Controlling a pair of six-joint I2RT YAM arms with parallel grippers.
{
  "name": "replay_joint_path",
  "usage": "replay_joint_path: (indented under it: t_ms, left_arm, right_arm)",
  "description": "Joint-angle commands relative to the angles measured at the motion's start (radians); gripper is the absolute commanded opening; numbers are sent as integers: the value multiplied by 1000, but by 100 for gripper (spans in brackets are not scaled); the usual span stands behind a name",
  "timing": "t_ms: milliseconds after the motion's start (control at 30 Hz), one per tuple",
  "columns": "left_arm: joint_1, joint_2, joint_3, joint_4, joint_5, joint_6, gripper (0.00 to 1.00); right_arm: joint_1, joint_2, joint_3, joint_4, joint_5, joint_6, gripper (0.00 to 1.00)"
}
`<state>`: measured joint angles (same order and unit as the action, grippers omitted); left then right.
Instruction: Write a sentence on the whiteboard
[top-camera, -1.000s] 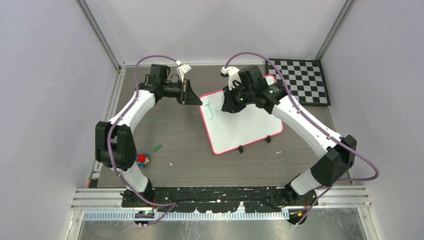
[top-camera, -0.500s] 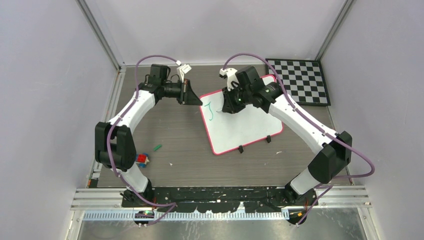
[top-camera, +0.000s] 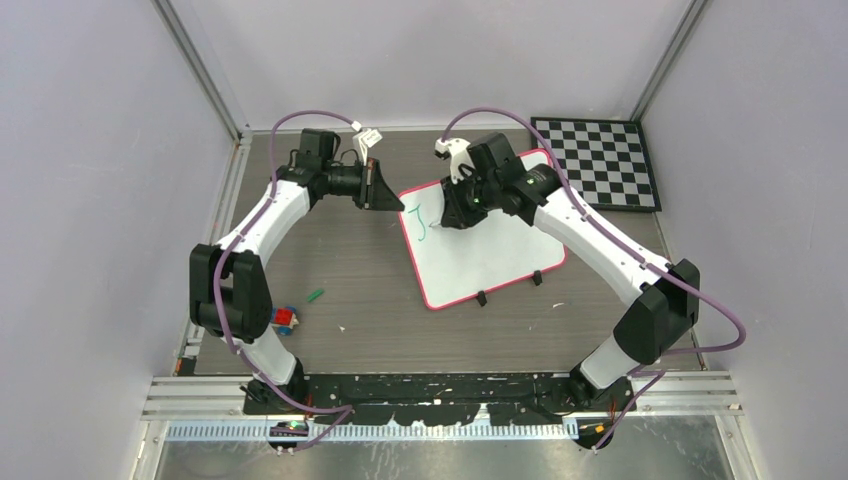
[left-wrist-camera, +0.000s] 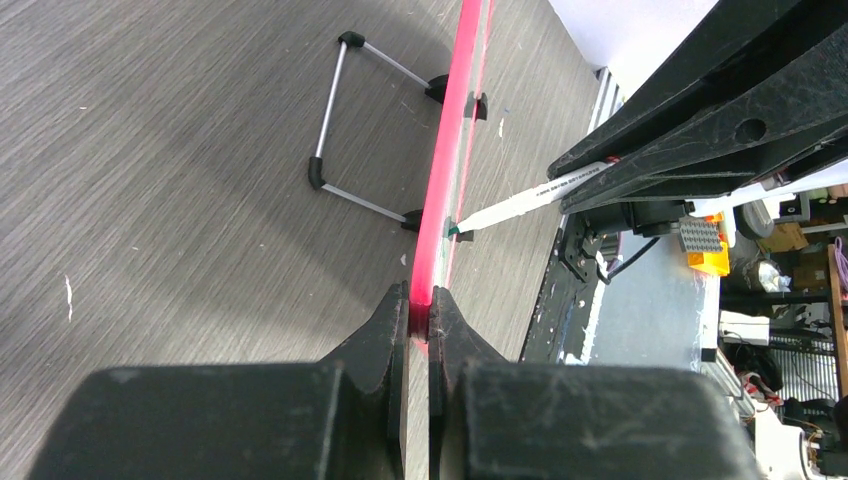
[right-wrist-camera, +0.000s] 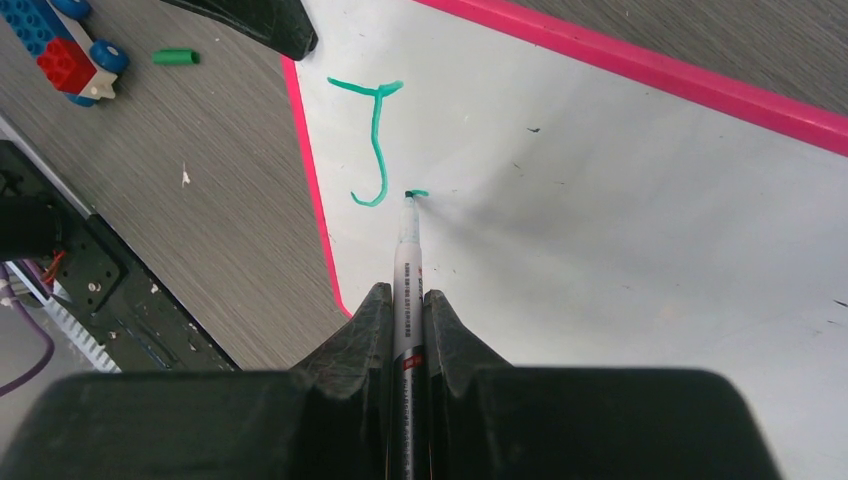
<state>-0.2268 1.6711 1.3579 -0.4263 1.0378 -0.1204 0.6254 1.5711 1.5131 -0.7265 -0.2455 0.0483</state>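
My right gripper (right-wrist-camera: 405, 297) is clamped on a slim white marker (right-wrist-camera: 408, 250), its green tip touching the glossy whiteboard (right-wrist-camera: 600, 220) just right of the sentence (right-wrist-camera: 373, 140), so far only a "J". My left gripper (left-wrist-camera: 420, 300) pinches the board's smooth pink rim (left-wrist-camera: 452, 140), I judge to steady it on the grey wood-grain counter (left-wrist-camera: 180, 180).

**Tip visible from above**

Overhead, the right gripper (top-camera: 448, 220) didn't hide where the marker (right-wrist-camera: 409, 255) met the whiteboard (top-camera: 490, 255). The left wrist camera saw the whiteboard edge-on, its face unseen. Print along the marker was too small to read.
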Motion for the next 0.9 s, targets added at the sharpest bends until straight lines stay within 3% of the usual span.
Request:
replay_joint_path:
  t_ms: [0,400,867]
  left_arm:
    - [-2,-46,-2,-10,27,1,0]
    - [-2,-39,-2,-10,26,1,0]
    - [-3,-41,-3,-10,25,-1,0]
  right_arm:
    - [2,2,-2,39,4,-17,0]
    - [-5,-50,-59,18,65,-66,0]
    - [-32,-27,20,14,82,-50,0]
